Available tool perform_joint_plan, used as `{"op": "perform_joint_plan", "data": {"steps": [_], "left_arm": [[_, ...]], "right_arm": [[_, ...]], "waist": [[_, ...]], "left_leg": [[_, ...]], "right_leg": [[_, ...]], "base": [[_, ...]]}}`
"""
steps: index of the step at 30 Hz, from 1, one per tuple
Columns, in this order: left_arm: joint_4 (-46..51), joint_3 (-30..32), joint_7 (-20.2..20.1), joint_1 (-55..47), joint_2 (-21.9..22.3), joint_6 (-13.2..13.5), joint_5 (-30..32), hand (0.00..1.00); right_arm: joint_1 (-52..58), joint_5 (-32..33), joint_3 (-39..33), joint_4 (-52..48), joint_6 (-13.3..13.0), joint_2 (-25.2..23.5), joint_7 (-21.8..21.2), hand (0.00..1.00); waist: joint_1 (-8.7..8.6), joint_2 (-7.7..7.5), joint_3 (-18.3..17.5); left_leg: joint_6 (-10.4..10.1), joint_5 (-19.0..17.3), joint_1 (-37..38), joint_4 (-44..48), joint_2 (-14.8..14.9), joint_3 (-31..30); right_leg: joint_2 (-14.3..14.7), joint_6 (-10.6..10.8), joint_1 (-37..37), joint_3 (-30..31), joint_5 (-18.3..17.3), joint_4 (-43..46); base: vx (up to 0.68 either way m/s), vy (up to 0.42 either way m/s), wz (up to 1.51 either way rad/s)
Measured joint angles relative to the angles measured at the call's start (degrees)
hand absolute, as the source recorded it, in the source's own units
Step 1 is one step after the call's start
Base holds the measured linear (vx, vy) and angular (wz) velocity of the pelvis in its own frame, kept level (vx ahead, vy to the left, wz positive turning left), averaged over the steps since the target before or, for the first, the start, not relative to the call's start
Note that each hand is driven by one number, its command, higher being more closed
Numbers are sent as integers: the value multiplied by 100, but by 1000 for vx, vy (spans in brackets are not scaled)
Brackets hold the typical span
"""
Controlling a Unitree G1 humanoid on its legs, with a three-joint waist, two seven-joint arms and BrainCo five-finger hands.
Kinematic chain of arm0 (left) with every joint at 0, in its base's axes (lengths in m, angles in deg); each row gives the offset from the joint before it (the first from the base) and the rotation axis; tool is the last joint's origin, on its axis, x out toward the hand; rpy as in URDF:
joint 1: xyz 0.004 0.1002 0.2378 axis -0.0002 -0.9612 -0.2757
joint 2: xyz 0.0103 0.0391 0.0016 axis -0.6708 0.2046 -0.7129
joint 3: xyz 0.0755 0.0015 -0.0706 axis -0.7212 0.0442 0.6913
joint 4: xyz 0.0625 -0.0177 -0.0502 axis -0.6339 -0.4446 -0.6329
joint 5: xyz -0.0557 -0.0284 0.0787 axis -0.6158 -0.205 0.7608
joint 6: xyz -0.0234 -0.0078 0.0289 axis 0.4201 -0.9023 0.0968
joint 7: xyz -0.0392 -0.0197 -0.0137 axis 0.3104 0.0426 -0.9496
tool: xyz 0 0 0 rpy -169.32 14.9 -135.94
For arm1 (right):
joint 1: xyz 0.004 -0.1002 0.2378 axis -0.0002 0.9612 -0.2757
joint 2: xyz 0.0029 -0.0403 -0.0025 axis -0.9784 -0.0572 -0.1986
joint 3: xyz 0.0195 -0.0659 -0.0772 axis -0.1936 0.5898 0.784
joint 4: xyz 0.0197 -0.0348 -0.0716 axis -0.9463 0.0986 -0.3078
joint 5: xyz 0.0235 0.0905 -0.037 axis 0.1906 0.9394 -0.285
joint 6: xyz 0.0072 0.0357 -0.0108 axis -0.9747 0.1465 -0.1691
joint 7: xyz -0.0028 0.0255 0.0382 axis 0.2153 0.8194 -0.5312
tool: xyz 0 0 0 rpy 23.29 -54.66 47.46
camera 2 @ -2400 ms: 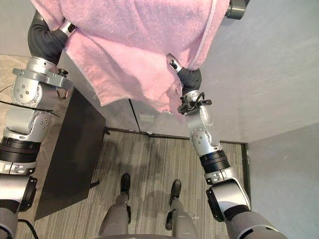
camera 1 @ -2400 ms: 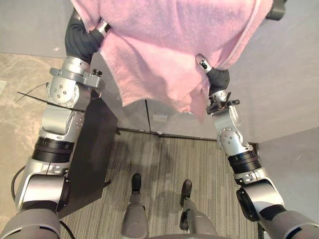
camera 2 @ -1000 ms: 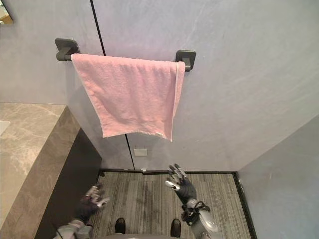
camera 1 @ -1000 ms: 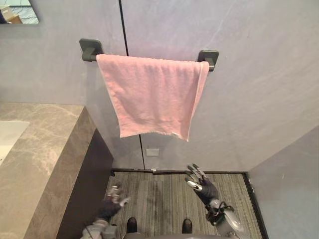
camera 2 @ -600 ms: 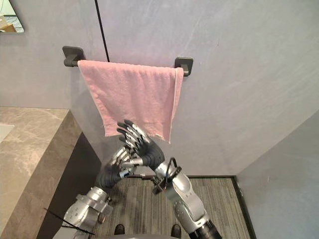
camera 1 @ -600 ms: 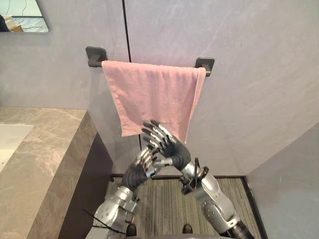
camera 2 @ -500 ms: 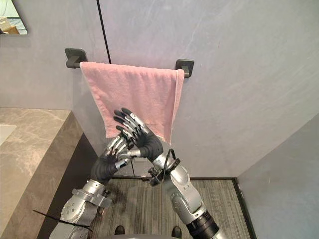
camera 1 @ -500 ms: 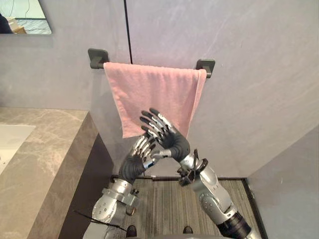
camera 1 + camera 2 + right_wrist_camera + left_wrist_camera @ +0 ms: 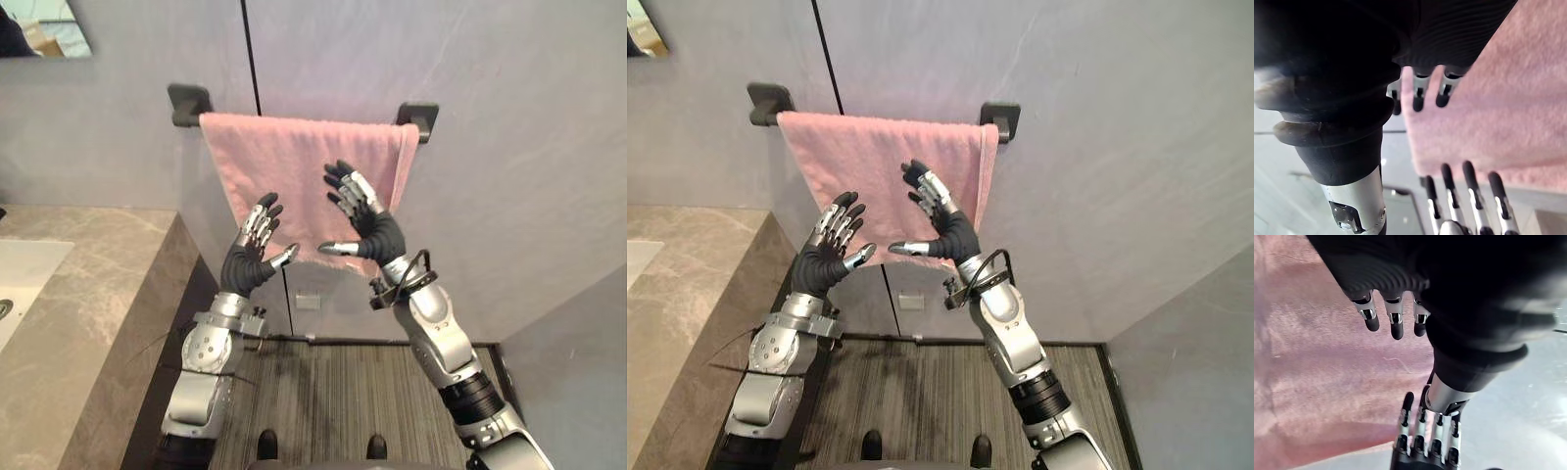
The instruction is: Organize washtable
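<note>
Both my left hand [image 9: 243, 262] and right hand [image 9: 372, 231] are hovering, fingers spread, before pink towel [image 9: 289, 166] draping dark bar [image 9: 422, 118] beside marble counter [image 9: 98, 304].

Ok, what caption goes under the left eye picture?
Left hand and right hand raised open before the pink towel draped over a wall bar.

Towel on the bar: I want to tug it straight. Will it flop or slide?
Probably floppy: the towel hangs draped over the bar, lower edge slanted. It could slide sideways when tugged, since it looks merely draped, unclipped. Likely light, being thin cloth.
</note>
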Motion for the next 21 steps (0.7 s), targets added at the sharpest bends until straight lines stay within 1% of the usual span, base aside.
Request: {"op": "perform_joint_plan", "data": {"steps": [3, 4, 5, 8, 11, 14, 16, 18, 21], "left_arm": [[-455, 25, 0, 573, -194, -9, -12, 0], [-641, -25, 7, 856, -323, -9, -58, 0], [-800, -49, 17, 1154, -436, -9, -67, 0], [-1331, -129, 95, 1805, -665, -8, -176, 0], [-1749, -211, 124, 2295, -809, -1, -309, 0], [-2213, -276, 128, 2854, -1148, 78, -413, 0], [-2762, -332, 260, 3333, -1335, 215, -437, 0], [-3146, -374, 391, 3672, -1364, 263, -422, 0], [-3402, -376, 740, 3910, -1348, 311, -87, 0]], "right_arm": [[-586, 1, -414, 513, 0, 349, 132, 0], [-748, 10, -552, 628, 8, 516, 234, 0], [-868, 23, -681, 644, 9, 662, 289, 0], [-1106, 92, -828, 829, 13, 920, 384, 0], [-1296, 283, -965, 1102, 16, 1080, 394, 0], [-1677, 279, -956, 1369, 10, 1304, 403, 0], [-1937, 287, -952, 1560, 2, 1364, 424, 0], [-2079, 297, -935, 1596, -16, 1416, 511, 0], [-2304, 358, -902, 1715, -85, 1415, 636, 0]], "waist": [[8, -18, 216], [19, -39, 238], [19, -52, 331], [-8, -63, 539], [-5, -62, 567], [-1, -59, 744], [0, -66, 851], [-1, -63, 901], [-11, -87, 1013]], "left_leg": [[50, 70, -241, 28, 2, -4], [60, 100, -399, 36, 3, -31], [80, 140, -510, 39, 2, -57], [95, 175, -568, 41, 4, -58], [95, 175, -628, 41, 4, -54], [95, 176, -635, 41, 21, -54], [100, 178, -651, 40, 35, -54], [103, 188, -737, 39, 34, -44], [106, 246, -813, 39, 35, -24]], "right_leg": [[3, -31, -240, 1, 91, 2], [8, -33, -377, 1, 178, -41], [16, -49, -430, -7, 275, -124], [22, -53, -482, -11, 287, -127], [24, -53, -551, -3, 287, -127], [43, -70, -568, 8, 300, -126], [55, -76, -600, 16, 304, -108], [53, -77, -697, 20, 309, -83], [56, -101, -794, 49, 381, -86]], "base": [[0, 0, 0], [49, -9, 2], [47, -9, 1], [15, -3, 1], [0, 0, 0], [-20, -3, -2], [-73, -7, -2], [-71, 1, -1], [-77, 1, -5]]}}
